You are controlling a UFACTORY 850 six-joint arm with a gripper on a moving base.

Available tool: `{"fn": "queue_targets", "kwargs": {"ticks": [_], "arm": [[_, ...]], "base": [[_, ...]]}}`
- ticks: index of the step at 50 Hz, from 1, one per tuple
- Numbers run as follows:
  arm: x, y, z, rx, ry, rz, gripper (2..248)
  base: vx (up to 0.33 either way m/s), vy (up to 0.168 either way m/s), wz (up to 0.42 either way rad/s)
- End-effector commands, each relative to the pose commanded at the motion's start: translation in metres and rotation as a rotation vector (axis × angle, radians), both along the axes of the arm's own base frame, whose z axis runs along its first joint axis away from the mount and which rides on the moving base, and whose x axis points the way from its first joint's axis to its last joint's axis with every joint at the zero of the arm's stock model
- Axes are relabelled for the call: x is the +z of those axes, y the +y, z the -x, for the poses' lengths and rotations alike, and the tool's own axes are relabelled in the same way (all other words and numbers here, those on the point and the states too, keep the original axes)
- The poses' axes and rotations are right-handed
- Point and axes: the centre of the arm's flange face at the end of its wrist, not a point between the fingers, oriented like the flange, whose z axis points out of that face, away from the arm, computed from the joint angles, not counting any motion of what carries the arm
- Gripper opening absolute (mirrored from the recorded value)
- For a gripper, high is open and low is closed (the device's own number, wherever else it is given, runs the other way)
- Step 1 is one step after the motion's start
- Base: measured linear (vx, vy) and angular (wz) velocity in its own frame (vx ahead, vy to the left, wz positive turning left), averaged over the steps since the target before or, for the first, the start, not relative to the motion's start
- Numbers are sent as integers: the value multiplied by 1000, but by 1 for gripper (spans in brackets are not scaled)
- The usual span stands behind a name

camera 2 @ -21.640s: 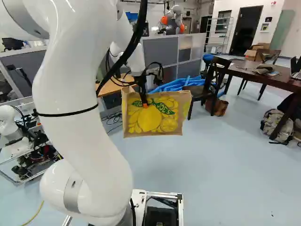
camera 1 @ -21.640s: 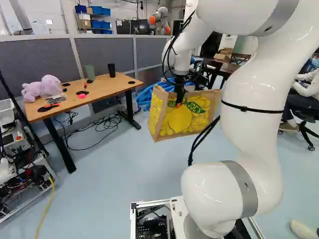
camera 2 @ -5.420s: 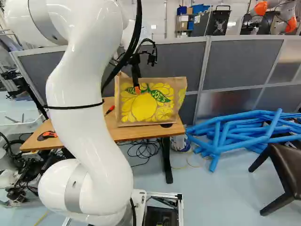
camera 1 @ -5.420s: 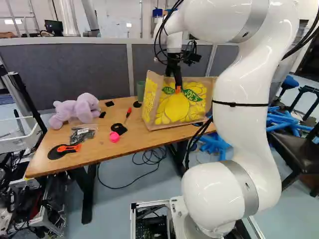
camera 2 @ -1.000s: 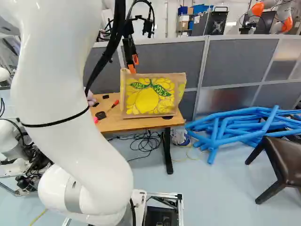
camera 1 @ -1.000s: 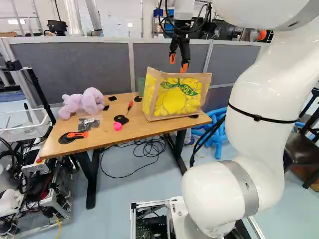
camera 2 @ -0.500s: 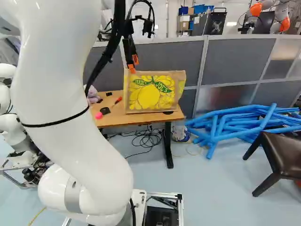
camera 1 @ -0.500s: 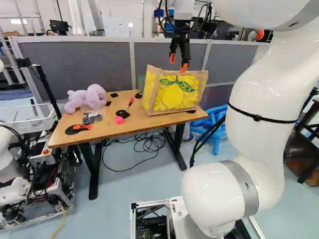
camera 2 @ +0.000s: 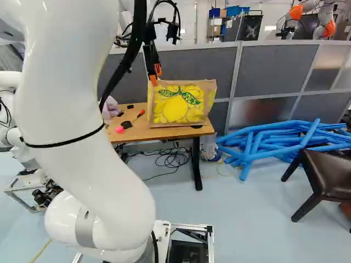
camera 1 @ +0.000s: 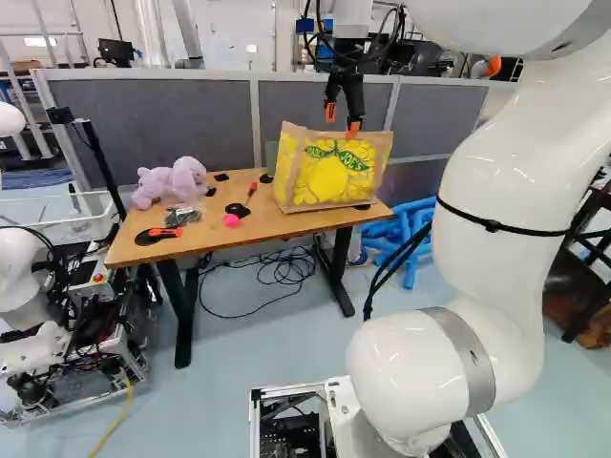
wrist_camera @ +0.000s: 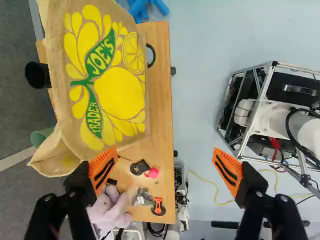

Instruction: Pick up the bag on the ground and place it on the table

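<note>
Since the bag [camera 1: 329, 176] stands upright on the table [camera 1: 267, 226], prob. b/c its base is flat enough to bear it, my gripper [wrist_camera: 165, 170] hangs near its rim, empty, w/ fingers spread wide, likely so I can back off w/o snagging it.

A grey partition [camera 2: 277, 71] stands before a white wall [camera 1: 227, 38]. On the pale blue floor [camera 2: 247, 235], a dark chair [camera 2: 332, 178] sits at the right of the right base view.
</note>
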Motion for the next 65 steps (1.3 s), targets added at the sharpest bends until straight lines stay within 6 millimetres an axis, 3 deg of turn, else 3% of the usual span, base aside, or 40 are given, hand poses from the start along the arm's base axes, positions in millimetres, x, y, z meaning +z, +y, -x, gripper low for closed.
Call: {"fn": "queue_targets", "kwargs": {"ticks": [38, 65], "arm": [[-1, 0, 0, 5, -3, 0, 247], [-16, 0, 0, 58, -38, 4, 247]], "base": [[-21, 0, 2], [0, 0, 0]]}}
